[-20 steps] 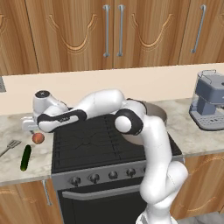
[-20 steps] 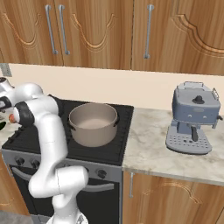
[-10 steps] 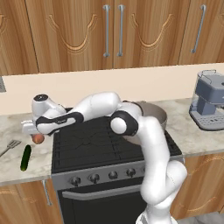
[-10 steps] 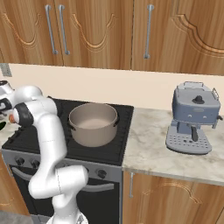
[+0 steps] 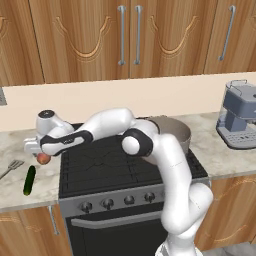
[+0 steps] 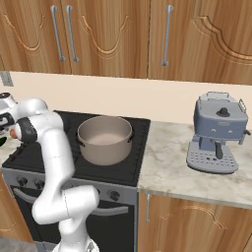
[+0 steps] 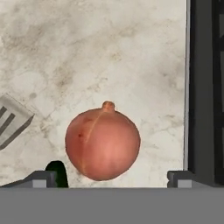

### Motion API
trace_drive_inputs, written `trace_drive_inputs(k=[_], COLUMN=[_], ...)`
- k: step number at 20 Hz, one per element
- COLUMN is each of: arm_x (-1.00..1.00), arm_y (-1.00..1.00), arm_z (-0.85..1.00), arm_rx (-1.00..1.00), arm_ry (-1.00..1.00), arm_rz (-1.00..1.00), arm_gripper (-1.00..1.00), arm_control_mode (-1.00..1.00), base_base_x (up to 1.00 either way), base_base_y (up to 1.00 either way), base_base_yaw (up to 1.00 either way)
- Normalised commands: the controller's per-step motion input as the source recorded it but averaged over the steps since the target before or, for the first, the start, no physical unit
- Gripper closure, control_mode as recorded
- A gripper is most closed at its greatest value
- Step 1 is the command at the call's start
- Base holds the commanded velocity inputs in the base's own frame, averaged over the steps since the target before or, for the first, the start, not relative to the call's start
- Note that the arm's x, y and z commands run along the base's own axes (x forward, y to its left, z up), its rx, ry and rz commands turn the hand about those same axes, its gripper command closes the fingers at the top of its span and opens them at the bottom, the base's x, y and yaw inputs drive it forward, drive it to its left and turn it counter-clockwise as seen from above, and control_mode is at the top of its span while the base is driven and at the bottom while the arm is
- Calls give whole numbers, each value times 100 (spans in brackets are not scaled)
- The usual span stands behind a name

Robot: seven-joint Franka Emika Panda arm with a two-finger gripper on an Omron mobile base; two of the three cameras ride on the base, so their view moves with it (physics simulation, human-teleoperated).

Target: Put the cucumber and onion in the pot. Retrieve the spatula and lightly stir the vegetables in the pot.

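The first step is in hand: the gripper [image 7: 107, 177], jaws wide apart, hangs over the onion [image 7: 103, 145] on the counter [image 7: 92, 57] left of the stove [image 5: 120, 165]. The cucumber [image 5: 29, 180] and spatula [image 5: 12, 166] lie nearby on the left; the pot [image 6: 105, 139] stands empty on the stove. The next move probably calls for descending and closing on the onion.

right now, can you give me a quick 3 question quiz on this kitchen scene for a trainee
1. True or false: the onion already lies inside the pot.
2. Which thing lies on the counter nearest its front edge? A) the spatula B) the cucumber C) the coffee machine
3. Fill in: in the hand view, the gripper hangs with its jaws ____ on either side of the onion.

Key
1. False: it rests on the counter left of the stove, and the pot holds nothing.
2. B
3. open
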Motion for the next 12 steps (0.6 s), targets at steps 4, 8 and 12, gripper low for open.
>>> trace_drive_inputs(k=[4,8,12], arm_x=[34,6,-19], arm_y=[32,12,-8], arm_z=[-4,0,-21], arm_rx=[0,0,0], arm_ry=[0,0,2], arm_rz=[-5,-1,0], arm_gripper=[-100,-100,-100], arm_control_mode=[-100,-100,-100], base_base_x=[0,0,0], base_base_y=[0,0,0], base_base_yaw=[0,0,0])
